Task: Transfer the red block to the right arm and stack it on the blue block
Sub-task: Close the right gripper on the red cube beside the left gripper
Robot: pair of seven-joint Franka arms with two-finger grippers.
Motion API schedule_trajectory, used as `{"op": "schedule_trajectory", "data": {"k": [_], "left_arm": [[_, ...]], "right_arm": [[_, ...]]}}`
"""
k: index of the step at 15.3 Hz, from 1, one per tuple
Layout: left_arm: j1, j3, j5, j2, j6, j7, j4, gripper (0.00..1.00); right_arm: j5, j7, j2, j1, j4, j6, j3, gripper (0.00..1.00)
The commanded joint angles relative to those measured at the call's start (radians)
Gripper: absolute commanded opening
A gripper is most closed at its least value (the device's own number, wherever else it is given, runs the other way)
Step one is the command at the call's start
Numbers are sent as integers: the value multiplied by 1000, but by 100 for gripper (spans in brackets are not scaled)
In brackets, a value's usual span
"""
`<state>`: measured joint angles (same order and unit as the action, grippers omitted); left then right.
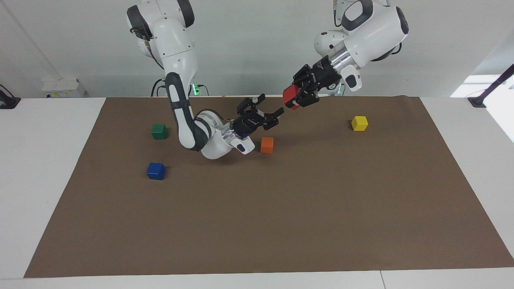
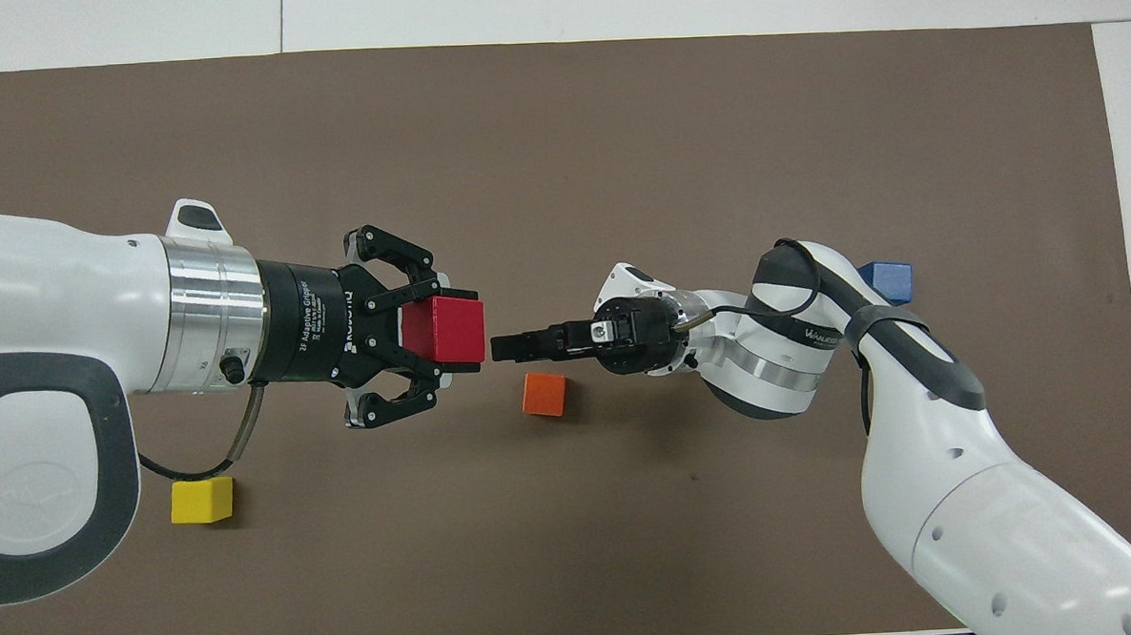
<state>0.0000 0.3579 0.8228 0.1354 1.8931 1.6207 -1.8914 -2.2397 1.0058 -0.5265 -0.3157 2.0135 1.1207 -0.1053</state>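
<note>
My left gripper (image 1: pixel 296 98) is shut on the red block (image 1: pixel 290 95) and holds it in the air over the middle of the brown mat; it also shows in the overhead view (image 2: pixel 453 330) with the red block (image 2: pixel 444 328). My right gripper (image 1: pixel 270 108) is open, raised above the orange block, and points at the red block with a small gap between them. In the overhead view the right gripper (image 2: pixel 514 346) is seen edge-on. The blue block (image 1: pixel 156 171) lies on the mat toward the right arm's end, partly hidden by the right arm in the overhead view (image 2: pixel 886 280).
An orange block (image 1: pixel 267 145) lies on the mat just below the right gripper. A green block (image 1: pixel 159 131) sits nearer to the robots than the blue block. A yellow block (image 1: pixel 359 123) lies toward the left arm's end. The brown mat (image 1: pixel 257 224) covers the table.
</note>
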Motion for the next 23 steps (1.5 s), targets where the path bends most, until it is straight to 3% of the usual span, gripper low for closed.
{"op": "schedule_trajectory", "data": {"k": [1,11,16,19,20,23], "left_arm": [[3,1,36,44,23,-21,-51,0],[-2,7,38,55,55,2,-74,0],[-34,9,38,64,143,45,-106,0],[-32,9,38,64,138,47,-106,0],[-32,9,38,64,133,47,-104,0],[-31,9,38,64,127,47,-104,0]], "right_arm": [[-38,69,-24,-17,-51,71,-2,100],[-159,83,-30,-95,-93,105,-7,100],[-170,88,-30,-106,-99,103,-5,70],[-159,86,-30,-99,-99,97,-5,6],[-156,85,-30,-95,-99,97,-5,0],[-153,80,-30,-92,-99,100,-5,0]]}}
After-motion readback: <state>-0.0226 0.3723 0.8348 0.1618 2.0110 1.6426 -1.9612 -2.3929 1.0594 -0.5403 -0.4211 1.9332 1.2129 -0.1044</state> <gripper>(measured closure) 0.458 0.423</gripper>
